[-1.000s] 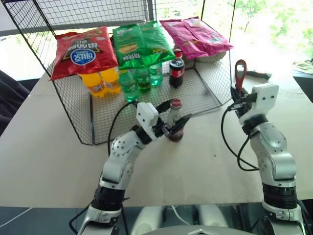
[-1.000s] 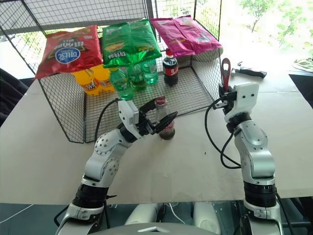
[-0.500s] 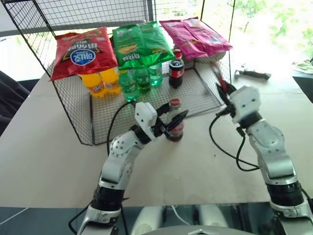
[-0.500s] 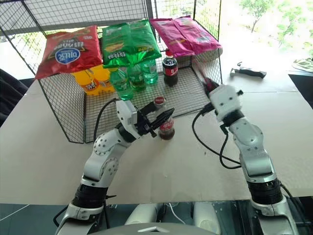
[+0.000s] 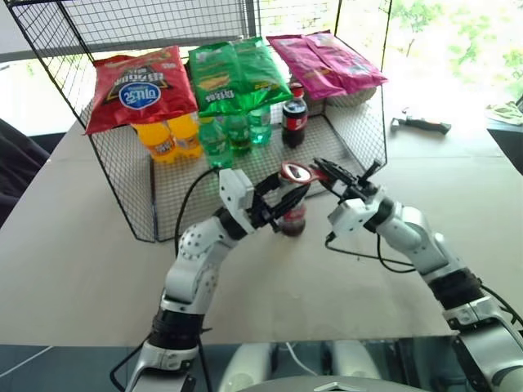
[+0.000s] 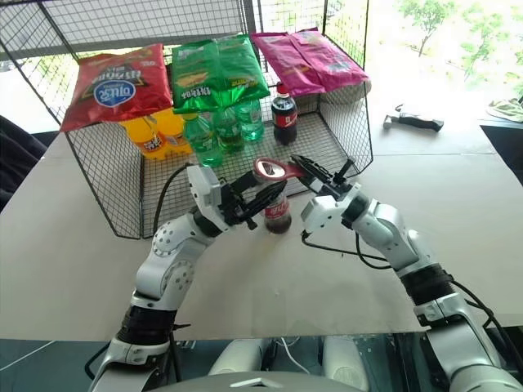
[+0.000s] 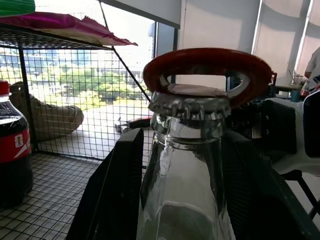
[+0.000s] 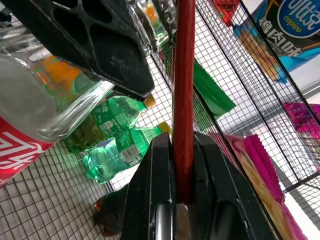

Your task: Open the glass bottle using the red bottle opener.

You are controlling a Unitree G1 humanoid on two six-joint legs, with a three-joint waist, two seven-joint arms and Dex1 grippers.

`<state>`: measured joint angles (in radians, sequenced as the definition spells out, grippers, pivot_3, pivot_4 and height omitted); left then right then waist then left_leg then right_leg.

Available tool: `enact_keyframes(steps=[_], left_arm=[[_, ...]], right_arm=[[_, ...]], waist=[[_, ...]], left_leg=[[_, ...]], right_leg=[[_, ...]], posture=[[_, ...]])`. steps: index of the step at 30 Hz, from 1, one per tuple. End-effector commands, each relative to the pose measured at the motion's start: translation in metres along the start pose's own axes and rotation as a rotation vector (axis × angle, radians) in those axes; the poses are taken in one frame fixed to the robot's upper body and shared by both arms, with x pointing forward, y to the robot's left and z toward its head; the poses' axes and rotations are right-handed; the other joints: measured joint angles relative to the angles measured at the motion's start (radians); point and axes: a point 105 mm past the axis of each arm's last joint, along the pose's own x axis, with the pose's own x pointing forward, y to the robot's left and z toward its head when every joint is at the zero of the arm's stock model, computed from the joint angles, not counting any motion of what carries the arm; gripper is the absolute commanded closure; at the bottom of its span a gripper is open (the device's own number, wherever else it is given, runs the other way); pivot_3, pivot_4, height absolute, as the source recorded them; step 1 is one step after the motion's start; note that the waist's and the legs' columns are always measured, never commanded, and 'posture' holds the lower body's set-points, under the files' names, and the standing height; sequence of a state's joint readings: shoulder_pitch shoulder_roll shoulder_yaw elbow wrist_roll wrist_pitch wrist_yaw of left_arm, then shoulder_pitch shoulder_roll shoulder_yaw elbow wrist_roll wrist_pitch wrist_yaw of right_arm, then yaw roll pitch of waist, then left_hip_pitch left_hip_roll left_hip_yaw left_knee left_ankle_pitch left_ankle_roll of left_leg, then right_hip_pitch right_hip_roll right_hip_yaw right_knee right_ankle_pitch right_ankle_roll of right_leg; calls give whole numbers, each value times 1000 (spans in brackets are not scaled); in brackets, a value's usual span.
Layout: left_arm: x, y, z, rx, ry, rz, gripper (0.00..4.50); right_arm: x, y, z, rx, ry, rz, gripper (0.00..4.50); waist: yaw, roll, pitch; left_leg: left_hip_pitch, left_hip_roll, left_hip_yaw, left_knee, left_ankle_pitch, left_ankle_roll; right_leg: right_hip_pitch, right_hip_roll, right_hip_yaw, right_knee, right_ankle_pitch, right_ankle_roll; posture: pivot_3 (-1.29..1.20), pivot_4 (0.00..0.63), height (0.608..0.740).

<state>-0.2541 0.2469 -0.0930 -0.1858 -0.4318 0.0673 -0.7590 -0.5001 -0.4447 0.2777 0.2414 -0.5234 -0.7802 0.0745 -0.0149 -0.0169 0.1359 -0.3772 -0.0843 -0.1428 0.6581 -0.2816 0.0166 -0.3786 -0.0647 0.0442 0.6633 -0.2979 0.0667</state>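
I have the glass bottle standing on the bench just in front of the wire rack, my left gripper with its fingers clamped around the neck. My right gripper has its fingers pinched together on the handle of the red bottle opener, whose ring sits over the cap. The glass looks slick and breakable, so I'd brace low on the neck and lever gently.

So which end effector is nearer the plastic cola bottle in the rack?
Left. The left end effector grips the glass bottle just before the plastic cola bottle; the right end effector sits farther right.
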Motion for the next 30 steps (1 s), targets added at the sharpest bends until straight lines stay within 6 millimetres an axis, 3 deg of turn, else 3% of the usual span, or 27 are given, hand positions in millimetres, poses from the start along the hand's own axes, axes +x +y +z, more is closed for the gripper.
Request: enact_keyframes(steps=[1, 8, 13, 20, 30], left_arm=[[0, -5, -9, -10, 43, -18, 2783], [4, -5, -12, -2, 48, -21, 2783], [4, -6, -12, -6, 52, -25, 2783], [3, -2, -12, -16, 56, -13, 2783], [5, -1, -13, -14, 63, -10, 2783]], right_arm=[[4, 20, 8, 16, -68, 77, 4500], [1, 56, 3, 172, -41, 162, 4500], [3, 72, 3, 205, -53, 202, 4500], [7, 54, 3, 68, -133, 178, 4500], [6, 12, -20, -180, -147, 218, 4500]], waist=[[0, 0, -1], [-2, 1, -5], [-2, 1, -5], [-1, 3, -6], [-2, 3, -6]], left_leg=[[0, 0, 0, 0, 0, 0], [4, 1, 0, 0, 0, 0], [19, 1, 3, -5, 0, 0], [20, 1, 3, -5, 0, 0], [20, 1, 3, -5, 0, 0]], right_leg=[[0, 0, 0, 0, 0, 0], [4, 1, 1, 1, 0, 0], [15, 1, 3, -1, 0, 0], [16, 2, 4, 0, 0, 0], [16, 2, 4, -1, 0, 0]], posture=[[0, 150, 740], [0, 150, 740], [0, 150, 740], [0, 150, 740], [0, 150, 740]])
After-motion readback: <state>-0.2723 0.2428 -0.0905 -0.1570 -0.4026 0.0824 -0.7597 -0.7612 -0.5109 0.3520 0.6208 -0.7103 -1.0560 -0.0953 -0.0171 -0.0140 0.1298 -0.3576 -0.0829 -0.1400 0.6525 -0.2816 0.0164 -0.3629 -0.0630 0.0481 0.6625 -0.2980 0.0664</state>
